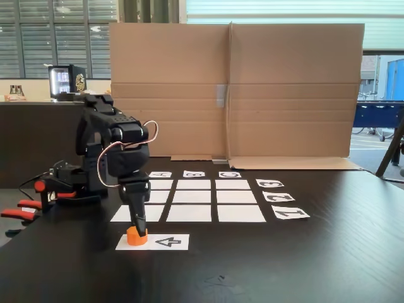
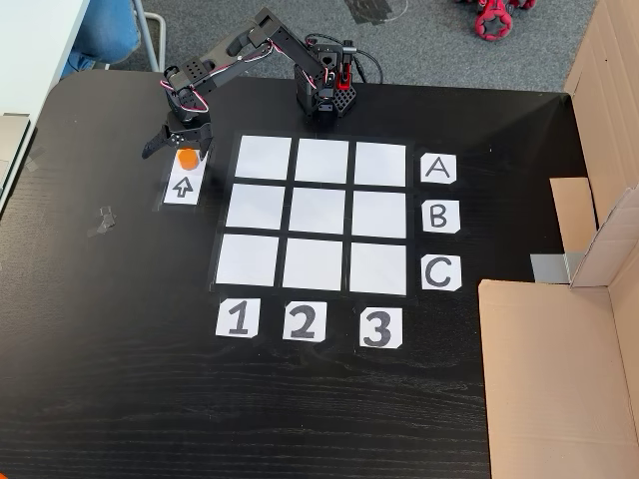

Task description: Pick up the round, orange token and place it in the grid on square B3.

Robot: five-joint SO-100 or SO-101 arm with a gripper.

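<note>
The gripper (image 2: 178, 152) hangs over the token (image 2: 187, 159) with its fingers apart: from above, one finger points out toward 8 o'clock of the token and the other stands near its 3 o'clock side. From the side, the gripper (image 1: 136, 228) comes down almost upright onto the token (image 1: 136, 237), and I cannot tell if a finger already touches it. The token sits on the end of the arrow card (image 2: 185, 186) that the arrow points to, at 9 o'clock from the grid (image 2: 318, 213) as the view from above shows it, just beside the column over card 1 (image 2: 238, 318). I judge that the step in hand is the grasp and that nothing of the carrying is done. To do it well, the arm should go low enough that both fingers stand beside the round wall, not above the flat top, and the token should be in the middle between them before closing. The closing should be slow, because a short cylinder can slide out sideways on paper. Square B3 (image 2: 378, 214) lies in the row of card B (image 2: 439, 216) and the column of card 3 (image 2: 379, 327), at 3 o'clock of the grid centre, well apart from the token. The lift should be high enough to pass over the paper squares without touching them.
</note>
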